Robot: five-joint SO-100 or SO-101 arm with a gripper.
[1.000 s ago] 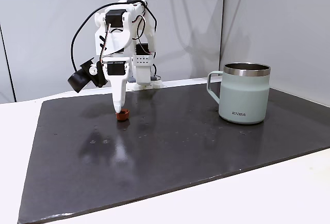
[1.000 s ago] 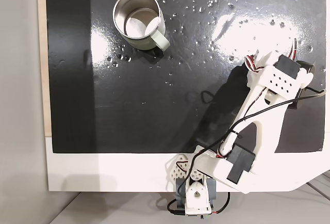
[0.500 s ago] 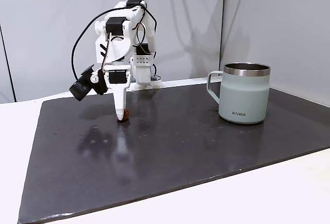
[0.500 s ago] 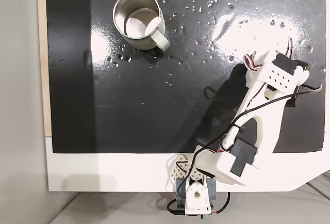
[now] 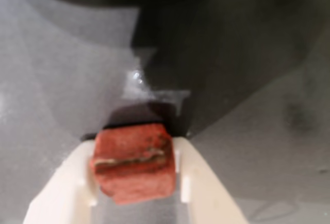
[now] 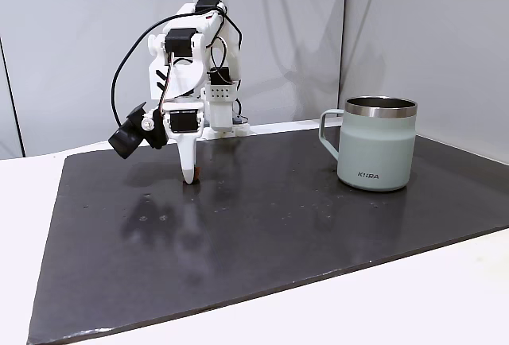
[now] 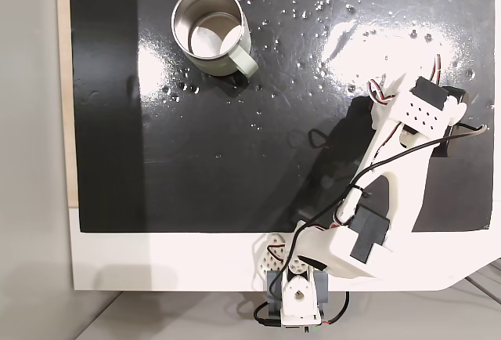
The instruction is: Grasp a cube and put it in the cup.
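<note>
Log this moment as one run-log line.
phase: grasp | gripper: shut on cube, low over mat | cup: upright, empty, apart from gripper | cube in cup: not yet

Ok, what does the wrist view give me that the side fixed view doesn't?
Wrist view: the cube sits squarely between both white fingers, which press its sides, just above the dark mat. Side fixed view: the cup stands upright far to the right, and the whole arm leans down toward the mat. Both show the gripper shut on the cube, close to the mat.
</note>
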